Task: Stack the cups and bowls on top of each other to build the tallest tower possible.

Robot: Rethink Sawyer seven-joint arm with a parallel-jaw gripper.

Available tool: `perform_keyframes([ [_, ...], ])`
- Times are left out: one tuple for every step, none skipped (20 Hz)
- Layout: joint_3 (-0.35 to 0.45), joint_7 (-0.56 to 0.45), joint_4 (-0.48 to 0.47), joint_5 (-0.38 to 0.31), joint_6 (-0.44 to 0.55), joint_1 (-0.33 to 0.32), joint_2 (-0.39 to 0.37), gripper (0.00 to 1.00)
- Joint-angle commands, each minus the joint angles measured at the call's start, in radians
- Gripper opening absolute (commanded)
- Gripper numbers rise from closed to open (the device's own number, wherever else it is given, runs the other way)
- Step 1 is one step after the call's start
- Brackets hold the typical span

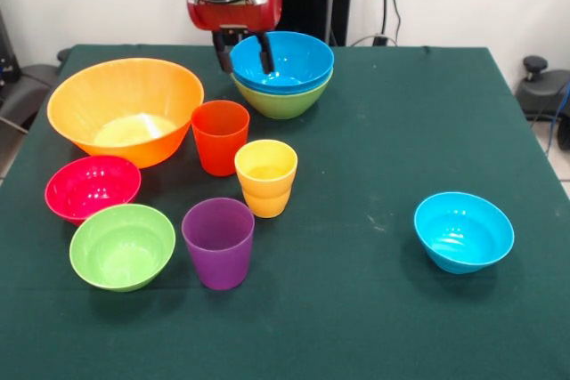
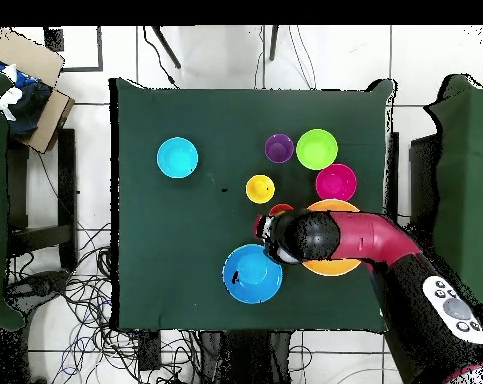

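Gripper (image 1: 244,49) open, fingers above the table just in front of the blue bowl stack (image 1: 287,60); stack sits on a green bowl (image 1: 283,102) near the far edge. Orange-yellow bowl (image 1: 125,109), three cups (image 1: 220,135) and small bowls on left side. Light-blue bowl (image 1: 463,230) toward the right edge.

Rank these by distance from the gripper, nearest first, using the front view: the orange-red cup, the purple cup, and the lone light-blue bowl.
Gripper, just in front of the blue bowl stack.
1. Orange-red cup, just below it.
2. Purple cup, further toward the camera.
3. Light-blue bowl, far right.
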Motion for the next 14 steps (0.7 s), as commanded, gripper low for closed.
perform_keyframes([
  [0.071, -0.252, -0.038, -0.057, 0.131, -0.010, -0.033, 1.00],
  [0.073, -0.253, -0.042, -0.062, 0.131, -0.013, -0.030, 1.00],
  [0.075, -0.256, -0.042, -0.069, 0.127, -0.020, -0.028, 1.00],
  [0.077, -0.258, -0.046, -0.075, 0.127, -0.023, -0.022, 1.00],
  [0.079, -0.266, -0.052, -0.083, 0.125, -0.031, -0.013, 1.00],
  [0.081, -0.273, -0.060, -0.090, 0.124, -0.036, -0.003, 1.00],
  [0.081, -0.274, -0.069, -0.096, 0.124, -0.036, 0.006, 1.00],
  [0.081, -0.276, -0.078, -0.104, 0.121, -0.037, 0.016, 1.00],
  [0.081, -0.278, -0.087, -0.111, 0.119, -0.038, 0.026, 1.00],
  [0.081, -0.280, -0.096, -0.119, 0.116, -0.039, 0.036, 1.00],
  [0.079, -0.281, -0.108, -0.126, 0.113, -0.039, 0.047, 1.00],
  [0.079, -0.282, -0.117, -0.135, 0.110, -0.039, 0.054, 1.00],
  [0.080, -0.289, -0.130, -0.141, 0.115, -0.040, 0.063, 1.00],
  [0.083, -0.297, -0.142, -0.147, 0.117, -0.042, 0.075, 1.00],
])
